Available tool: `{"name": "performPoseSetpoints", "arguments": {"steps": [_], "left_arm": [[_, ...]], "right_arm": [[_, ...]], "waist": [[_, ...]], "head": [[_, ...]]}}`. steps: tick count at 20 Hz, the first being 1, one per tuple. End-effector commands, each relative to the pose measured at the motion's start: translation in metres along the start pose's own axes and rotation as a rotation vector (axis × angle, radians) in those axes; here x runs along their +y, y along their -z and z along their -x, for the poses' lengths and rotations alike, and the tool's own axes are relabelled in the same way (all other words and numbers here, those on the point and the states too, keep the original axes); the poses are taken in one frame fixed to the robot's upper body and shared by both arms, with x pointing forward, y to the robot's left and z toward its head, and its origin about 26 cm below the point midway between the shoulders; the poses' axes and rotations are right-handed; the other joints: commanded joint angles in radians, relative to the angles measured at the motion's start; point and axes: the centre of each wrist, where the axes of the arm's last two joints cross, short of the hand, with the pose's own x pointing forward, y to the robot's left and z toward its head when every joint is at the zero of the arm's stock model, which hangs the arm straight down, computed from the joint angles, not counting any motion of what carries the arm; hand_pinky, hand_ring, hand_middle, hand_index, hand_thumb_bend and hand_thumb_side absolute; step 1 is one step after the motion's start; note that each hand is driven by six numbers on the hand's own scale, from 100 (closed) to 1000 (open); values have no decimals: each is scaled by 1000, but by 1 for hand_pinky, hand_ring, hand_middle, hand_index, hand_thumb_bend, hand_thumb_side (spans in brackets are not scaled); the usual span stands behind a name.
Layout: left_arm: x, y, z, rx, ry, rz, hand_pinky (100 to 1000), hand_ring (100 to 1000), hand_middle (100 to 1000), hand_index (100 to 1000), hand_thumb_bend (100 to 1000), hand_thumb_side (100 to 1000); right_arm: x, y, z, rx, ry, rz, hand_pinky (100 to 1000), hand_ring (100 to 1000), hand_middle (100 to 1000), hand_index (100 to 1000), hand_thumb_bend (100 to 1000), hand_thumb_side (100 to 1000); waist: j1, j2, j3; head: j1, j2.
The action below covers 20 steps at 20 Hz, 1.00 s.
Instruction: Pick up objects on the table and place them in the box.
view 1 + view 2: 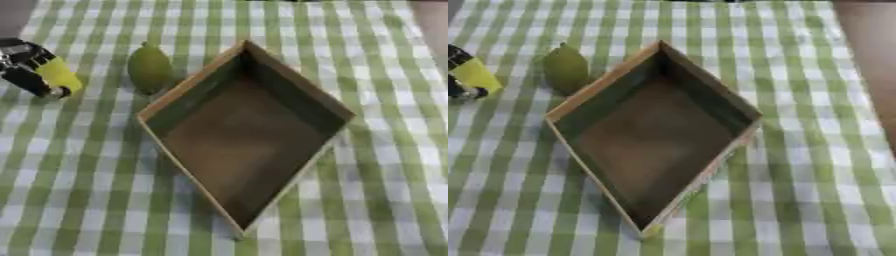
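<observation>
A brown box (249,135) sits in the middle of the worktop (385,200), turned so that its corners point toward and away from the camera — a diamond in both views. It is open at the top, and its dark floor shows bare, with nothing lying inside. The worktop is covered with a green-and-white checked cloth (815,165); in the right eye view a strip of bare brown surface (872,60) shows beyond the cloth's right edge.

Just beside the box's upper left wall lies a green, pear-shaped fruit (150,69), its narrower end pointing away from the camera. It rests on the cloth, very near the wall; the views do not settle whether it touches it.

At the left edge of both views the left hand (33,74) comes in, black with silver parts, set over the cloth to the left of the fruit and apart from it. Against the hand is a yellow object (59,74) — a flat, angular shape, perhaps held by the hand, though the blur makes it hard to be sure. How the fingers are set, curled round it or merely beside it, cannot be told here. The right hand shows in neither view.
</observation>
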Motion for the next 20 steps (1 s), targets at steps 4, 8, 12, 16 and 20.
{"name": "performPoseSetpoints", "arguments": {"steps": [4,8,12,16,20], "left_arm": [[15,-7,1,22,13,-51,773,768,645,803,352,162],[15,-7,-1,22,8,-62,743,731,591,748,282,176],[18,-10,-4,10,-3,-74,698,677,546,657,217,197],[25,-17,-11,-22,-10,-111,669,643,523,611,161,200],[41,-37,-39,-136,-25,-201,623,590,487,574,100,179]], "right_arm": [[-5,6,-3,-22,-15,-2,899,670,610,841,100,470],[-5,5,-3,-17,-16,-1,900,672,609,841,100,470],[-5,4,-3,-13,-17,2,901,673,609,841,100,470],[-5,4,-3,-8,-19,4,901,675,609,841,100,470],[-6,4,-3,-10,-22,8,900,670,609,841,100,474]], "waist": [[2,-24,-2],[2,-25,-2],[2,-27,-2],[4,-30,0],[3,-32,1]], "head": [[4,-8],[6,-6],[6,-4],[3,-1],[-2,4]]}}
